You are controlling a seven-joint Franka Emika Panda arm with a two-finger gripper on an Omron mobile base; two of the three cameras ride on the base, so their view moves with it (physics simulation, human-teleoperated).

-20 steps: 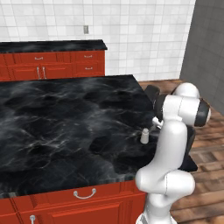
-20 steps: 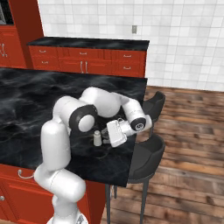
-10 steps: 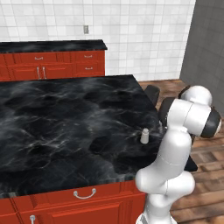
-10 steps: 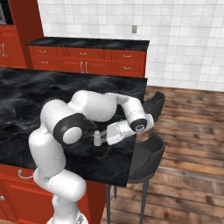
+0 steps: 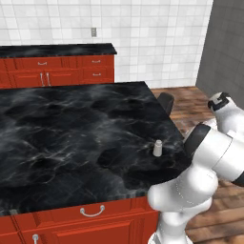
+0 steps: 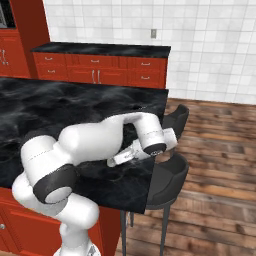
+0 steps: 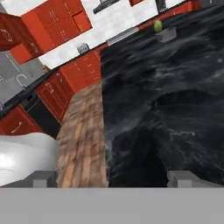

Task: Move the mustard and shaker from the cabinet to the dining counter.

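Upright near the right edge of the glossy, white-veined black dining counter (image 5: 71,128) stands the small pale cylindrical shaker (image 5: 157,148), alone. Beside that edge the gripper (image 6: 121,158) hangs wide open, holding nothing. Dark padded stools (image 6: 167,180) crowd alongside; the white arm hides the shaker from the right.

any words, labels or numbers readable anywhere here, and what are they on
None can be read.
The shaker on the dining counter has no visible label.
The wall outlet is plain.
The small green thing on the far counter is too blurred to tell.
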